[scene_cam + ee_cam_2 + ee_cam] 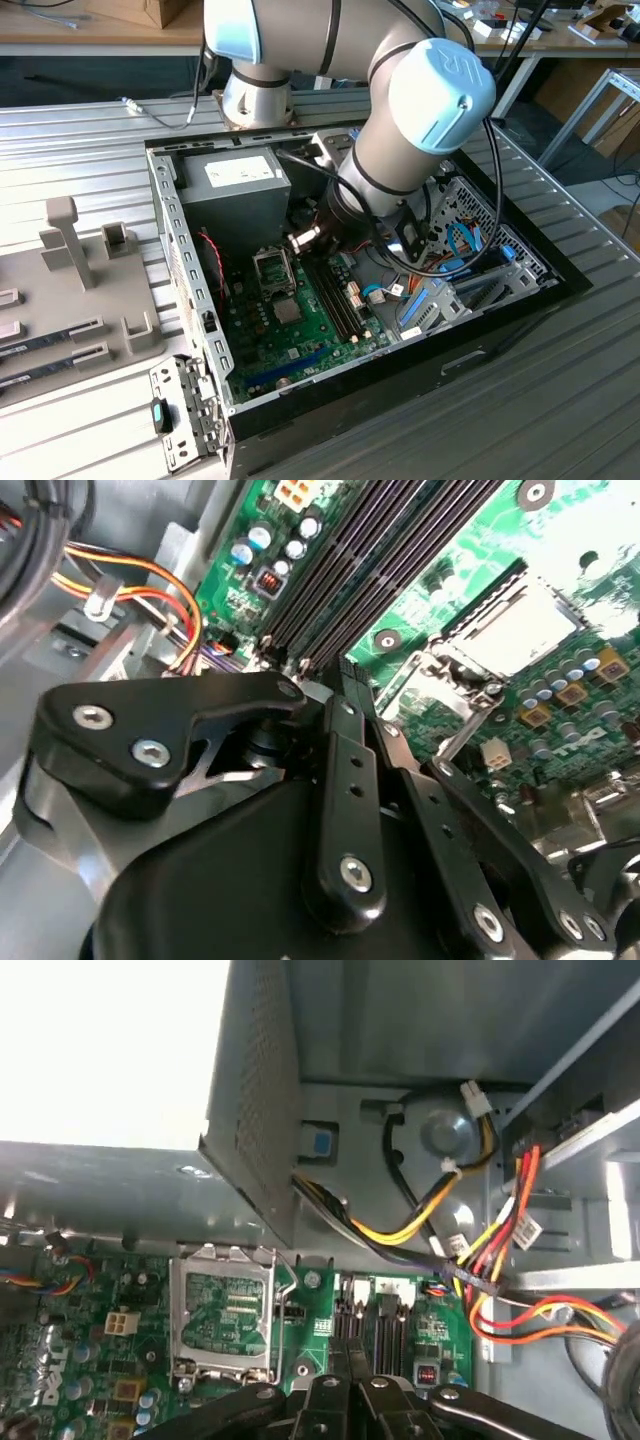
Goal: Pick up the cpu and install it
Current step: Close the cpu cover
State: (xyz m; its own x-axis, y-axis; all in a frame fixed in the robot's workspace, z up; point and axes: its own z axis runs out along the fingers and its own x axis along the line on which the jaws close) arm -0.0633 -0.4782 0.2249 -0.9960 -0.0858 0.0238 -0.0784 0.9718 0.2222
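Observation:
My gripper [303,240] hangs inside the open computer case, low over the green motherboard [262,325]. It sits between the metal-framed processor socket [272,268] and the black memory slots [335,295]. In both wrist views the black fingers [345,710] [335,1385] stand pressed close together, and I see nothing between them. Beyond the gripper [350,1360] in the first wrist view lie the socket [222,1310] and the memory slots [375,1325]. The second wrist view has the gripper [345,675] beside the socket [510,630]. The cpu is in view.
A grey power supply [235,180] fills the case's far corner. Yellow, red and orange cables [490,1260] run along the case wall beside the gripper. Blue cables and drive bays [455,270] sit on the exterior view's right. A grey fixture [80,290] holding memory sticks lies outside the case on the left.

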